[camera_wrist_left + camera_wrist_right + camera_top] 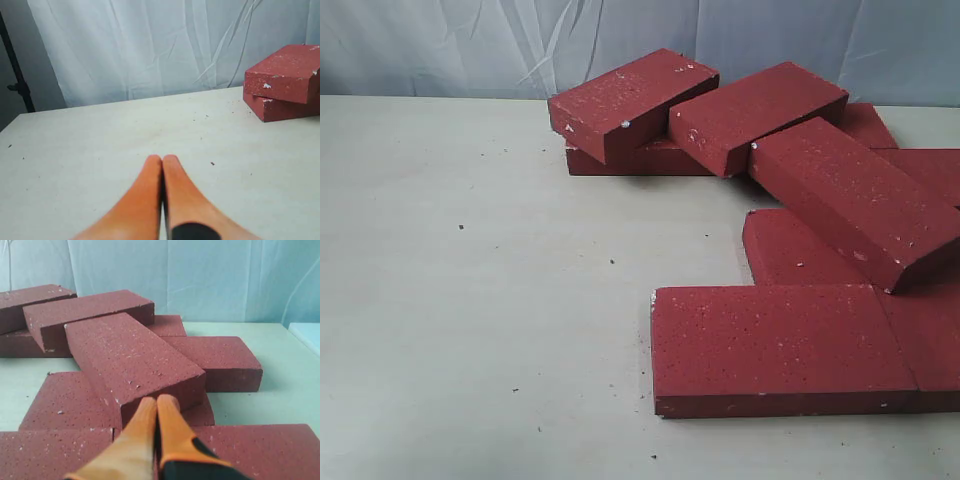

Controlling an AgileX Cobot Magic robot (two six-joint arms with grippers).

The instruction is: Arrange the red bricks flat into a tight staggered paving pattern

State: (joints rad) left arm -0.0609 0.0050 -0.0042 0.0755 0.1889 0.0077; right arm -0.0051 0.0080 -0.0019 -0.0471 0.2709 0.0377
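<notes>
I see the red bricks (790, 340) crowded along the table's (470, 300) right edge, back to its far edge. Some lie flat and others lean tilted across them. My left gripper (162, 159) has its fingers pressed together on nothing, above bare tabletop. My right gripper (157, 401) is likewise closed and empty, with its tips at a tilted brick (130, 360); I cannot tell if they touch.

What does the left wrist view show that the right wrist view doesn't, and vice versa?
Only left wrist: a black stand pole, and the shut left gripper over the pale table, two stacked rough dark-red rectangular bricks far off. Only right wrist: the shut right gripper close to a tilted dark-red brick lying across flat ones. Both: red bricks, pale table, white fabric curtain.
</notes>
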